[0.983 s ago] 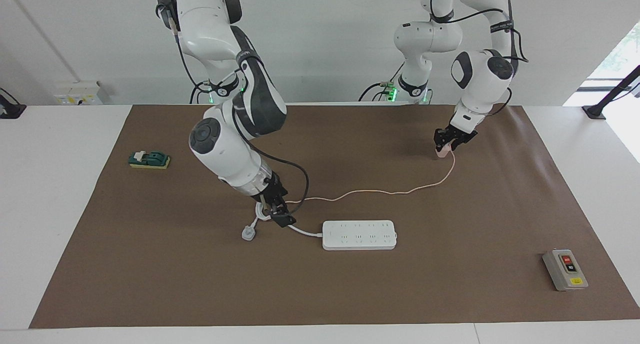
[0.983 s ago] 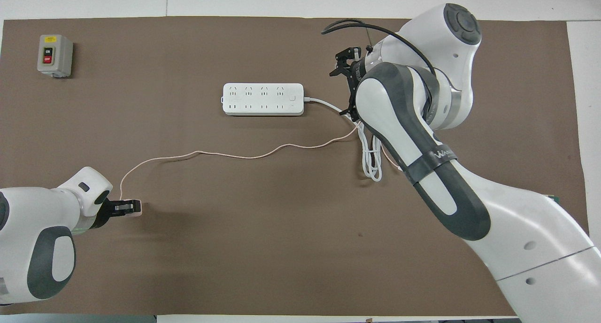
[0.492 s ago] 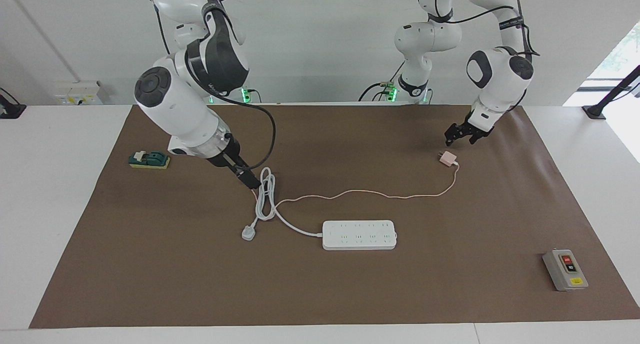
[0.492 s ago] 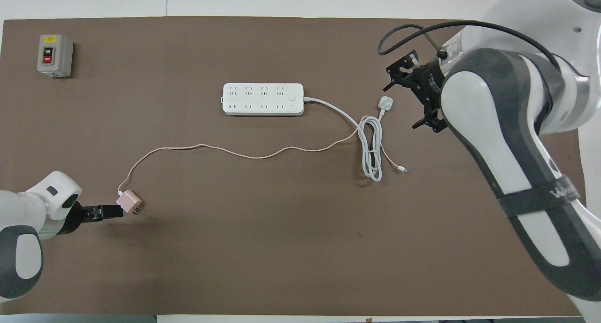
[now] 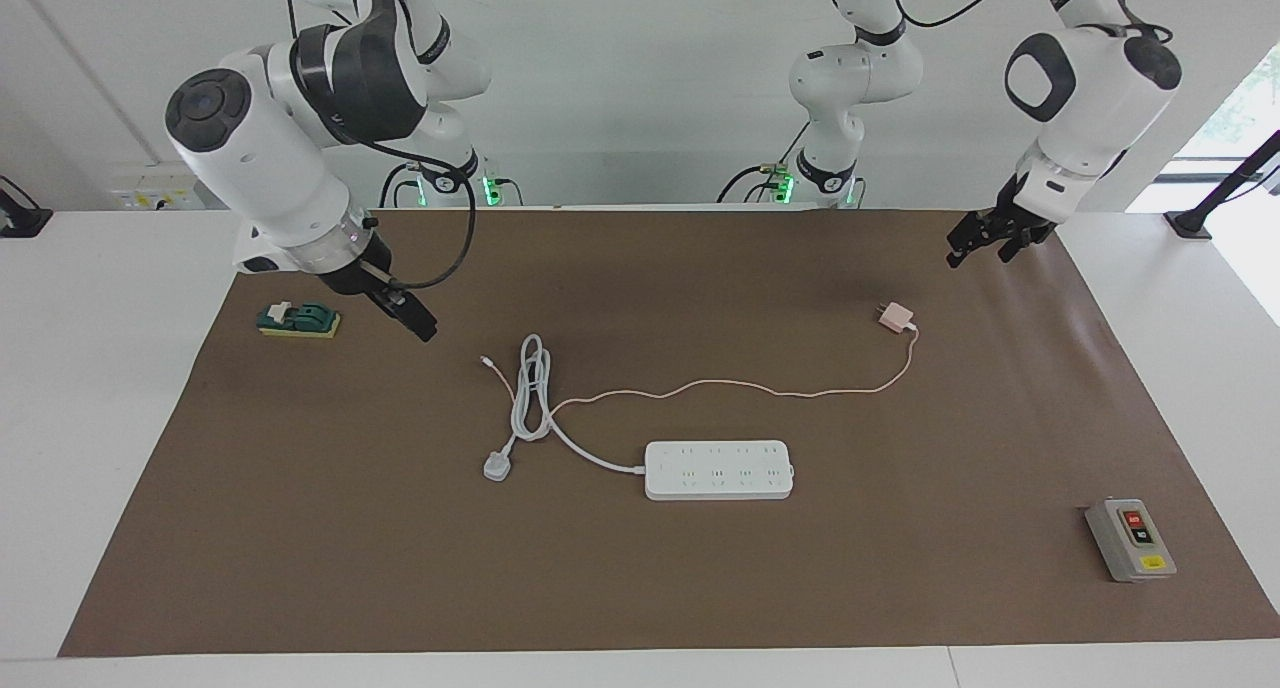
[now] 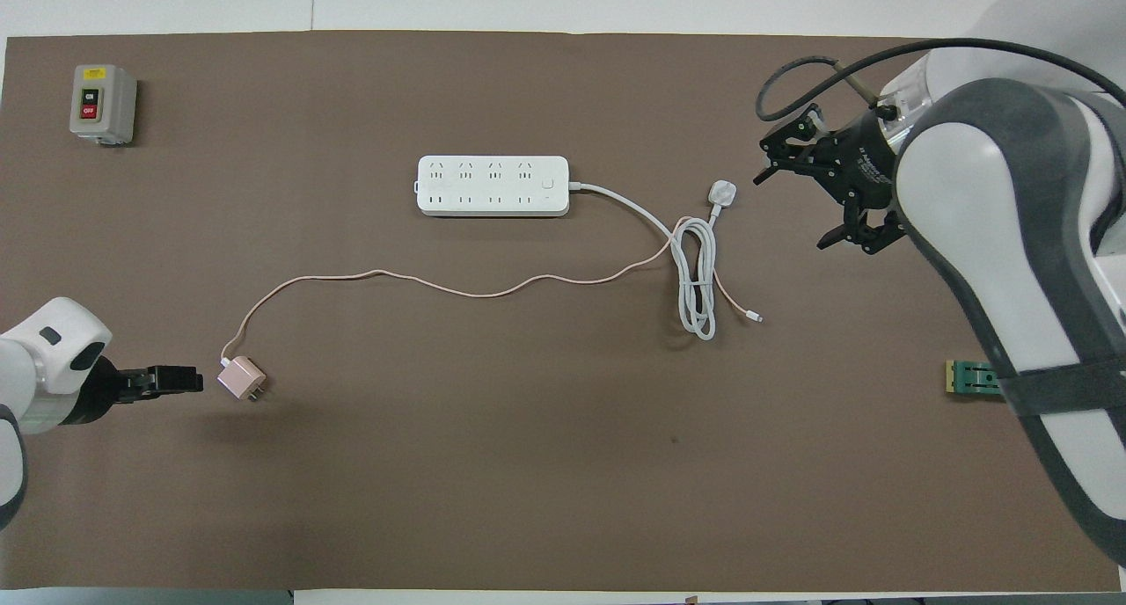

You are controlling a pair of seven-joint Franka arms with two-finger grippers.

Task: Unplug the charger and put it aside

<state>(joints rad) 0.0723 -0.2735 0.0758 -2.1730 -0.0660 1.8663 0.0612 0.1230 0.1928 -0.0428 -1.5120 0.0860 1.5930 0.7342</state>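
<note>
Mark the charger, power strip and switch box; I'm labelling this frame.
charger (image 5: 895, 316): facing view, pink cube body.
power strip (image 5: 718, 469): facing view, middle of socket face.
switch box (image 5: 1130, 540): facing view, grey top face.

The charger (image 5: 895, 316) is lying on the bench (image 5: 640, 608), nearer the robots than the power strip (image 5: 719, 469) and toward the left arm's end. Its cable (image 5: 740, 386) is trailing toward the coiled cord (image 5: 530, 393), which is lying beside the strip toward the right arm's end.
</note>
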